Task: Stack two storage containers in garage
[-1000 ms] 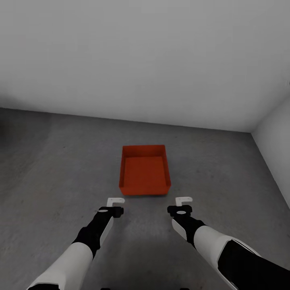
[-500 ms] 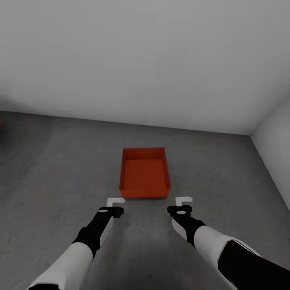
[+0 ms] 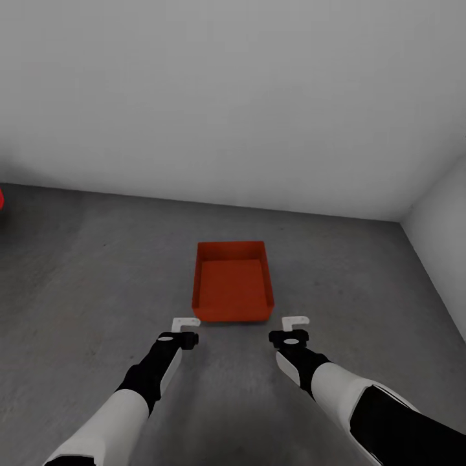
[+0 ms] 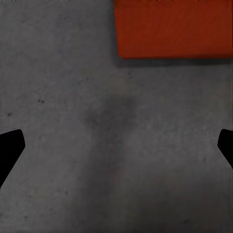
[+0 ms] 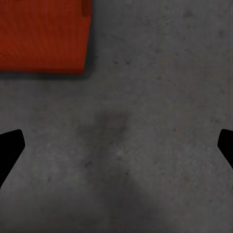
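One orange-red open-top storage container (image 3: pixel 232 281) rests on the dark grey concrete floor (image 3: pixel 97 272) of the garage, a short way from the white back wall. It is empty inside. My left gripper (image 3: pixel 186 330) hovers open just before the container's near left corner, and my right gripper (image 3: pixel 294 329) hovers open off its near right corner. Neither touches it and both are empty. In the left wrist view the container (image 4: pixel 172 29) lies beyond the left gripper (image 4: pixel 116 145). The right wrist view has the container (image 5: pixel 43 34) ahead of the right gripper (image 5: pixel 116 145).
A plain white wall (image 3: pixel 233 97) runs across the back, and a second wall (image 3: pixel 446 226) closes the right side, forming a corner. A small red sliver (image 3: pixel 1 199) shows at the left edge. Bare concrete spreads around the container.
The whole picture has shifted slightly downward, so the camera has moved. The red sliver has come into view at the left edge. Arms and grippers keep their pose.
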Tool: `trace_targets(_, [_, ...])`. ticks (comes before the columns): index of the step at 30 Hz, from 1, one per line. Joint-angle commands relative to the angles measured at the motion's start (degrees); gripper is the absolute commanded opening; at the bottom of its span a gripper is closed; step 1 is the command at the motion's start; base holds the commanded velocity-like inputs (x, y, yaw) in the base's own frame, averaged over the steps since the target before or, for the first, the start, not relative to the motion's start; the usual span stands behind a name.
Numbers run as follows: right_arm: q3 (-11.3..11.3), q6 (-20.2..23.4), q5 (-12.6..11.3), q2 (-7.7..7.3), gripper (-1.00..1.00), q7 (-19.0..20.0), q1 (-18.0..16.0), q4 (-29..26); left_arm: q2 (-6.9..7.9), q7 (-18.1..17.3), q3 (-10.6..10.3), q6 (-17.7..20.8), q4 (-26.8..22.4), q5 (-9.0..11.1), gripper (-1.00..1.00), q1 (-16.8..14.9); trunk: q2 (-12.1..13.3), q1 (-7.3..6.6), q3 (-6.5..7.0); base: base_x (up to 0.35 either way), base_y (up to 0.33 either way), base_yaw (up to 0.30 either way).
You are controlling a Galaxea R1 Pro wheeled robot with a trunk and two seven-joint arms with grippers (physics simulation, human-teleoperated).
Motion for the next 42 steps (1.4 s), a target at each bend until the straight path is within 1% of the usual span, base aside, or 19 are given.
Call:
trace_targets(1, [0.5,0.0,-0.5,-0.01,1.00,-0.3,0.0,0.0,-0.03,0.0,0.1,0.3,-0.1,-0.4,1.00,0.0,0.0,0.01,0.05,0.000,0.000,0.000])
trace_targets(22, [0.5,0.0,-0.5,0.11,1.00,-0.3,0.0,0.0,0.19,-0.3,0.1,0.3,0.0,-0.3,1.00,0.0,0.0,0.01,1.91,0.000,0.000,0.000])
trace_targets(28, [0.5,0.2,-0.7,0.08,1.00,0.1,0.8,0.5,0.52,-0.5,0.3,0.3,1.2,0.1,1.00,0.0,0.0,0.01,1.98,0.000,0.000,0.000])
trace_targets(32, [0.5,0.2,-0.8,0.02,1.00,0.1,0.8,2.3,1.14,-0.5,0.3,0.3,1.8,0.2,1.00,0.0,0.0,0.01,1.98,0.000,0.000,0.000])
trace_targets(33, [0.5,0.1,-1.0,0.05,1.00,0.2,0.8,3.5,1.78,-0.4,0.3,0.3,2.8,0.2,1.00,0.0,0.0,0.01,1.98,0.000,0.000,0.000])
trace_targets(37, [0.4,0.1,-1.2,0.03,1.00,0.4,0.7,4.3,2.08,-0.4,0.4,0.2,4.4,0.3,1.00,0.0,0.0,0.01,1.98,0.000,0.000,0.000])
trace_targets(39, [0.4,0.0,-1.1,-0.19,1.00,0.3,0.4,4.6,2.47,-0.4,0.4,0.2,6.4,0.3,1.00,0.0,0.0,0.01,1.98,0.000,0.000,0.000])
trace_targets(42, [0.4,-0.1,-1.1,-0.37,1.00,0.4,0.4,4.6,2.64,-0.4,0.4,0.2,8.1,0.3,1.00,0.0,0.0,0.01,1.98,0.000,0.000,0.000])
